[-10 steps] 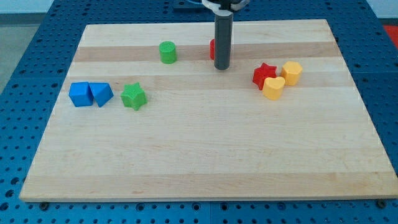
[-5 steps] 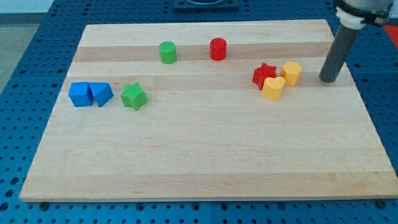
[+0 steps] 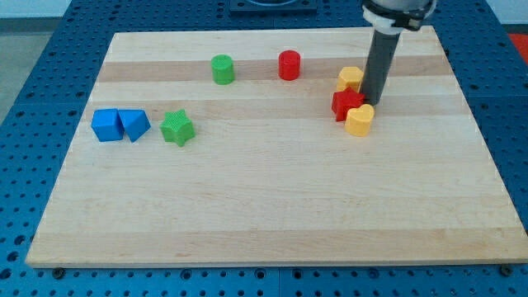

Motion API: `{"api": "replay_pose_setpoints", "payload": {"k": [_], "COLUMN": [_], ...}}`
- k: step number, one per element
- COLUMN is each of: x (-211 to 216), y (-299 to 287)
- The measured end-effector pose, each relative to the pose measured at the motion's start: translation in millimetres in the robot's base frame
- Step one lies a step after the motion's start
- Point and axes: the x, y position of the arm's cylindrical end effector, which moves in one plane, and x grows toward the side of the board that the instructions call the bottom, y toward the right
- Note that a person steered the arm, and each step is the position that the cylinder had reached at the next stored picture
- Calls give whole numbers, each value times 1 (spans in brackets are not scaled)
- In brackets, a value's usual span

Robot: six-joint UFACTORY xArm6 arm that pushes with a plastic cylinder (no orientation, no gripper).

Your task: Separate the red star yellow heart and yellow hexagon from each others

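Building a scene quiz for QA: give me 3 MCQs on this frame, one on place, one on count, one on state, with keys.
1. Where is my tip?
A. at the view's right of the red star
B. beside the green star
C. off the board

2. How many yellow blocks show?
A. one
B. two
C. three

3. The red star and the yellow heart are:
A. far apart
B. stacked
C. touching

Key:
1 A: the rod ends beside the red star.
2 B: the yellow hexagon and yellow heart.
3 C: no gap shows between them.
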Motion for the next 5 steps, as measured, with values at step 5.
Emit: {"api": "replay_pose_setpoints", "payload": {"k": [5], "x": [75], "y": [-35]}}
